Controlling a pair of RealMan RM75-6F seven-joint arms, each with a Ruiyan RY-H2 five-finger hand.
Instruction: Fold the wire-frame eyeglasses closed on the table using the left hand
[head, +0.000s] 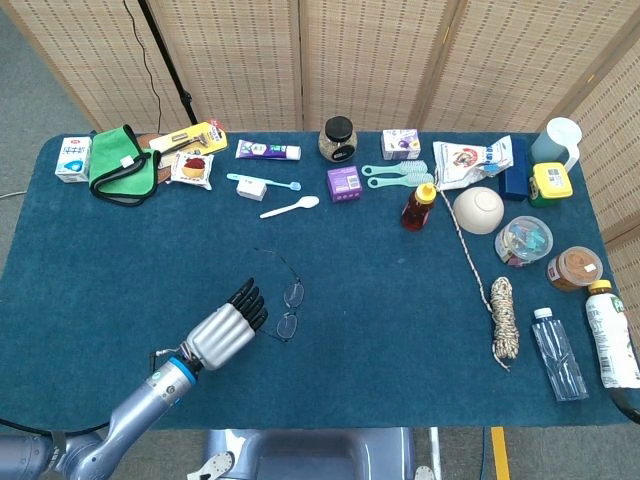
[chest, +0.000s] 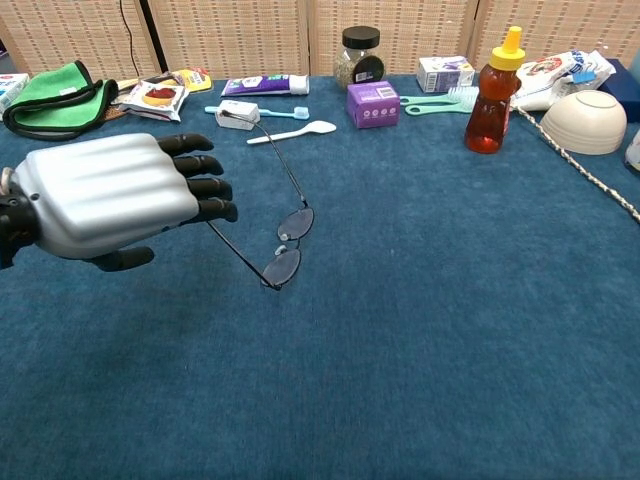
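The wire-frame eyeglasses (head: 291, 308) (chest: 289, 244) lie on the blue table (head: 400, 320) left of centre, both lenses showing. Their thin temples are spread apart. One temple runs toward the table's back and the other runs toward my left hand. My left hand (head: 224, 328) (chest: 108, 194) hovers just left of the glasses with its fingers stretched out and nothing in it. The nearer temple runs in under the base of its little finger; I cannot tell whether the two touch. My right hand shows in neither view.
Along the back edge lie a green cloth (head: 122, 163), a white spoon (head: 291, 208), a purple box (head: 343, 184) and a dark-lidded jar (head: 338, 139). A honey bottle (head: 418, 206), a bowl (head: 478, 210), a rope (head: 502, 318) and bottles (head: 558, 353) crowd the right side.
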